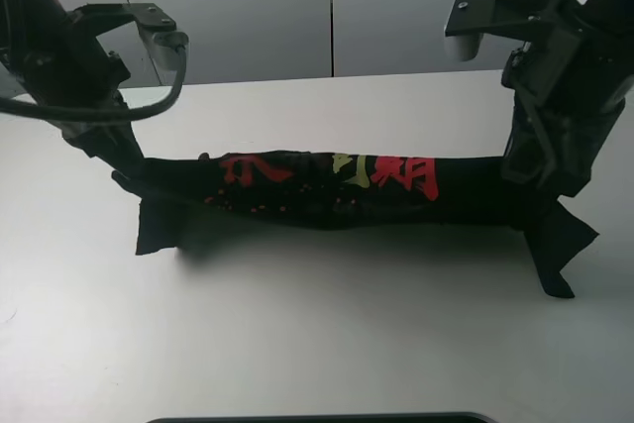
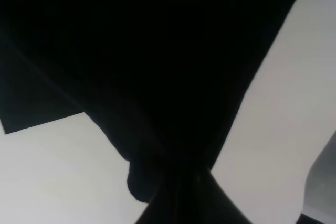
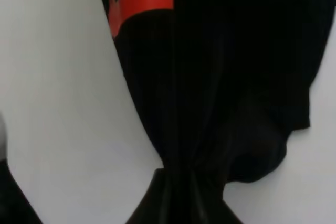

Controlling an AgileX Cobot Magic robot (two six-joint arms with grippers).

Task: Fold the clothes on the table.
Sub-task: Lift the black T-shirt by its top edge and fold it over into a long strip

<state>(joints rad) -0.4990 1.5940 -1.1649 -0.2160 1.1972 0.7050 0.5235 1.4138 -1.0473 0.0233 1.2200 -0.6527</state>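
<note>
Left gripper [image 1: 127, 177] and right gripper [image 1: 530, 180] each clamped on one end of the T-shirt [image 1: 327, 190], which is stretched 9-to-3 o'clock across mid table [image 1: 317, 344]. Judged mid-fold; next move calls for an even, taut lay-down.

The high view is lit softly and evenly from above. The white tabletop [image 1: 297, 344] is rendered pale grey and slightly dimmer toward the lower edge of the frame. A diffuse, soft-edged shadow is cast on it just below the black shirt [image 1: 466, 195], whose folds are lost in near-uniform darkness. The whole picture is mildly soft. In both wrist views the cloth is heavily underexposed and its texture is barely resolved. The fabric nearest the lens, at bottom centre, is blurred. Only the red print [image 3: 142, 3] is rendered saturated.
</note>
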